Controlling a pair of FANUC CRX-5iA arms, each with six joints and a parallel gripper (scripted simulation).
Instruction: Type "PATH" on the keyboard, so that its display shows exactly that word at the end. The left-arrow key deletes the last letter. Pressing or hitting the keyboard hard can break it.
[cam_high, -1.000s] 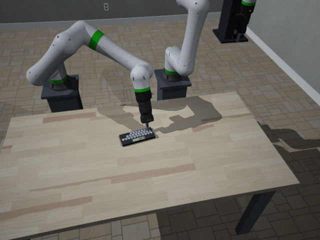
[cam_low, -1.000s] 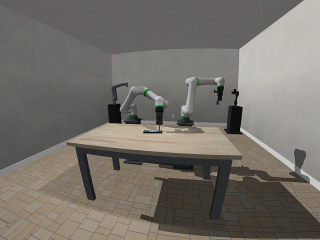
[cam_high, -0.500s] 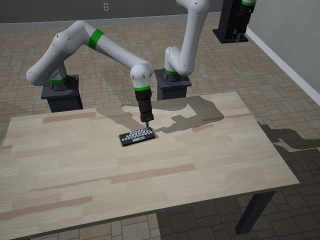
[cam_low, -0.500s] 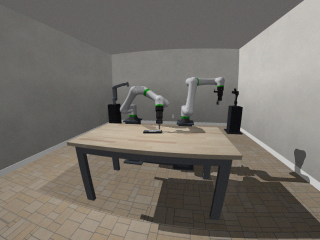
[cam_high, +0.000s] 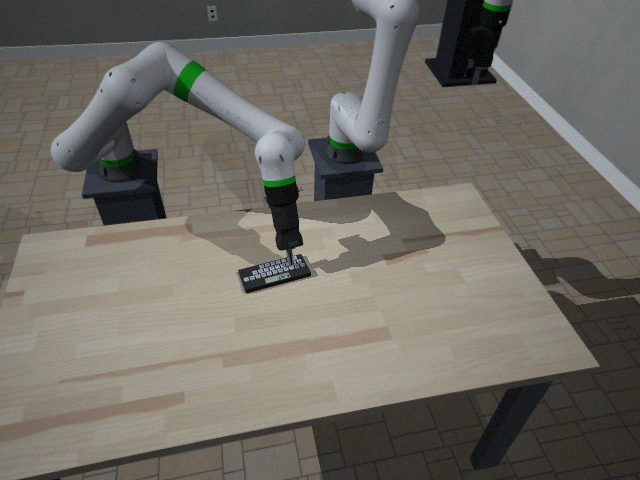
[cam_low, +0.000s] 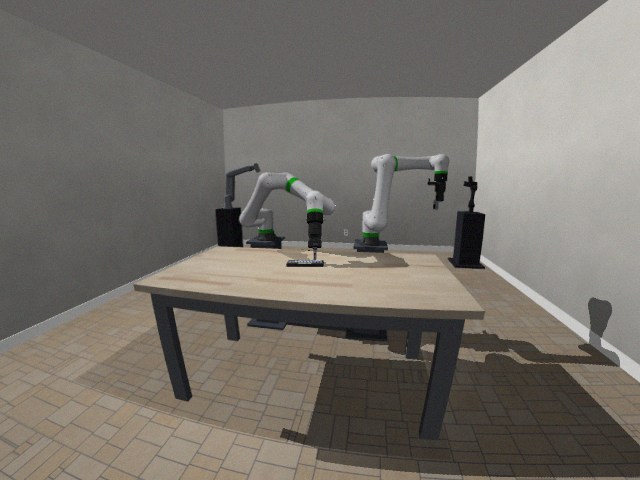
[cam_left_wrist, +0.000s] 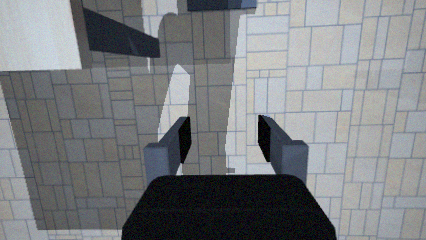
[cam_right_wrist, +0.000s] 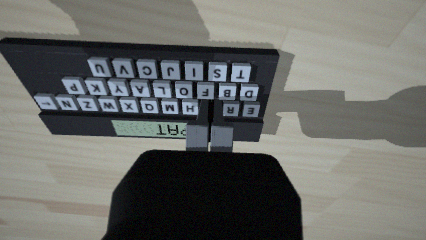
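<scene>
The display (cam_high: 277, 278) (cam_right_wrist: 149, 128) appears to read "PAT", leaving only the H key (cam_right_wrist: 190, 107) to press with the right gripper (cam_high: 290, 264) (cam_low: 315, 259) (cam_right_wrist: 210, 112), fingers together and empty.

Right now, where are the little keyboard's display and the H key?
Display (cam_high: 277, 279) (cam_right_wrist: 142, 128): top and right wrist views, on its screen.
H key (cam_right_wrist: 190, 107): right wrist view, on its lettered cap.

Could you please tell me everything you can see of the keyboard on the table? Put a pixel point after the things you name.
The keyboard (cam_high: 249, 285) (cam_low: 305, 265) (cam_right_wrist: 45, 82) is a dark, plastic-looking slab lying flat on the table (cam_high: 310, 372) (cam_low: 310, 289) (cam_right_wrist: 350, 195), with three rows of pale letter keys and a greenish display strip reading "PAT". The right gripper's (cam_high: 290, 263) (cam_low: 314, 259) (cam_right_wrist: 210, 102) shut fingertips are over it near H; contact is unclear.
</scene>
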